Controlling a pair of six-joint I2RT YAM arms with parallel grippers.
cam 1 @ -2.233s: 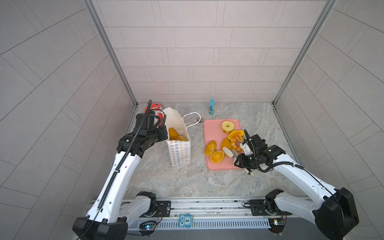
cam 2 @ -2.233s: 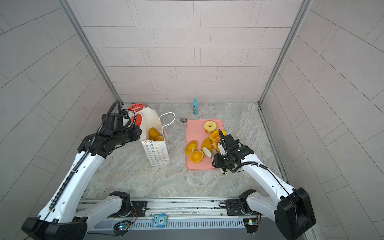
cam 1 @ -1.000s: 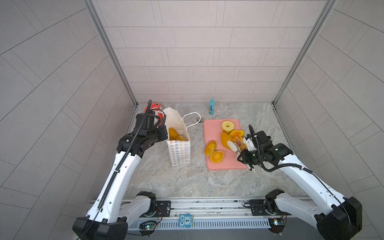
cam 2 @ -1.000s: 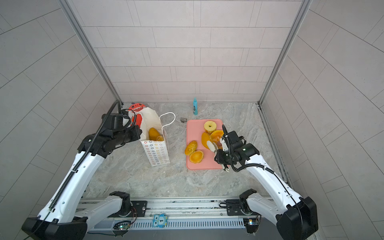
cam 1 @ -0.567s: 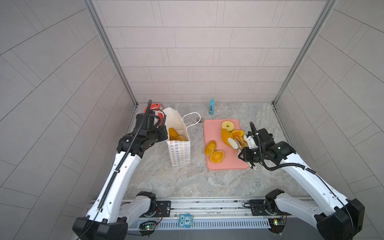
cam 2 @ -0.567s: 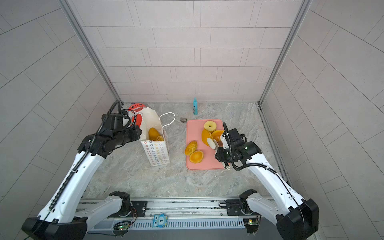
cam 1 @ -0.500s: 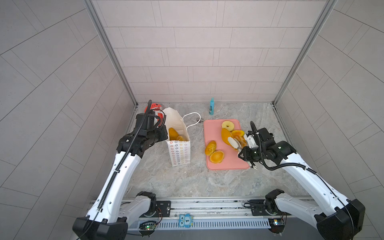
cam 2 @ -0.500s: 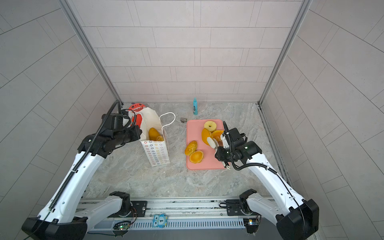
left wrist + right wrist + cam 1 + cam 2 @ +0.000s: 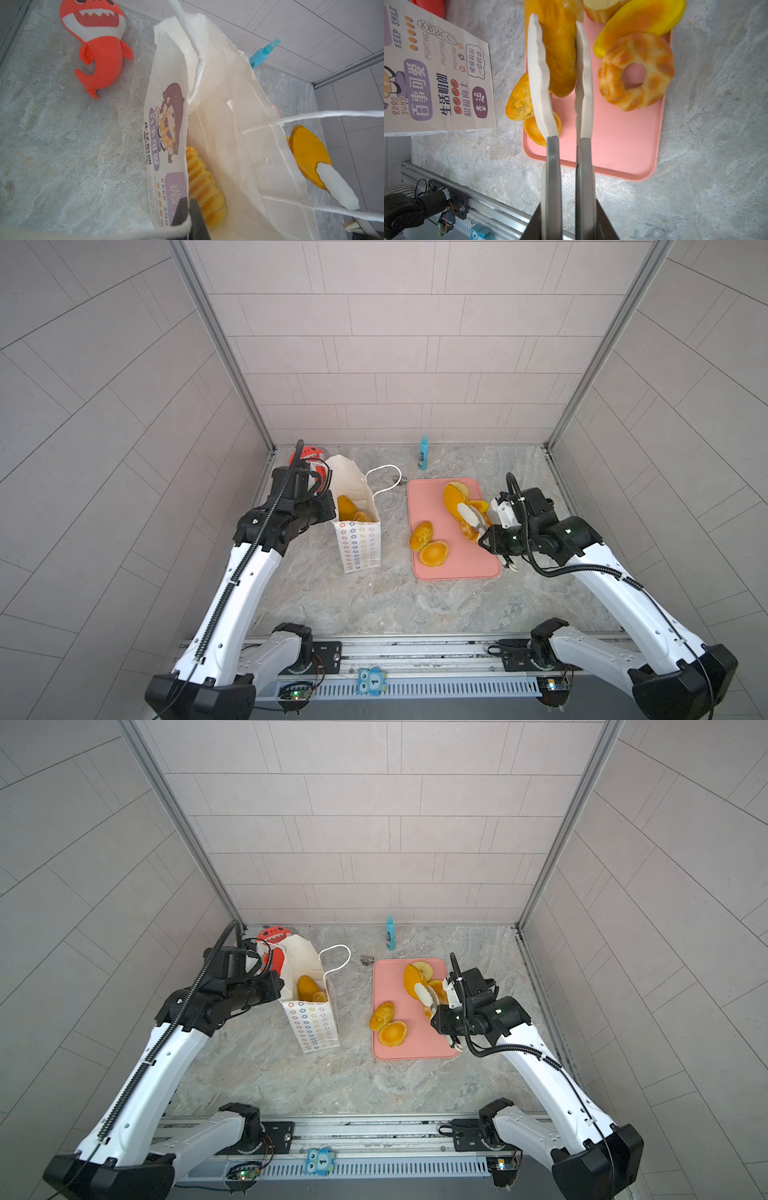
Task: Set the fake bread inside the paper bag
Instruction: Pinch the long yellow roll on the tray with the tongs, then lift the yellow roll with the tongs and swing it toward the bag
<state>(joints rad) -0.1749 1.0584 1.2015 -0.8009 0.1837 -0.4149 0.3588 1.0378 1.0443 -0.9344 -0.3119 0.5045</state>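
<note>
Pink plastic tray (image 9: 453, 568) on the right carries a glazed ring (image 9: 654, 83) and two round buns (image 9: 433, 553); over it the right gripper's (image 9: 556, 20) pale wavy fingers pinch the long loaf (image 9: 560, 52). Leftward the white paper bag (image 9: 359, 543) stands open, ridged bread (image 9: 201, 182) inside, its left rim nipped by the left gripper's (image 9: 188, 207) black tips, a red plush shark (image 9: 99, 41) behind, a teal bottle (image 9: 423, 452) by the far wall.

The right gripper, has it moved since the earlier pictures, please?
Yes: holding the loaf, the right gripper has shifted toward the pink tray's far end.
</note>
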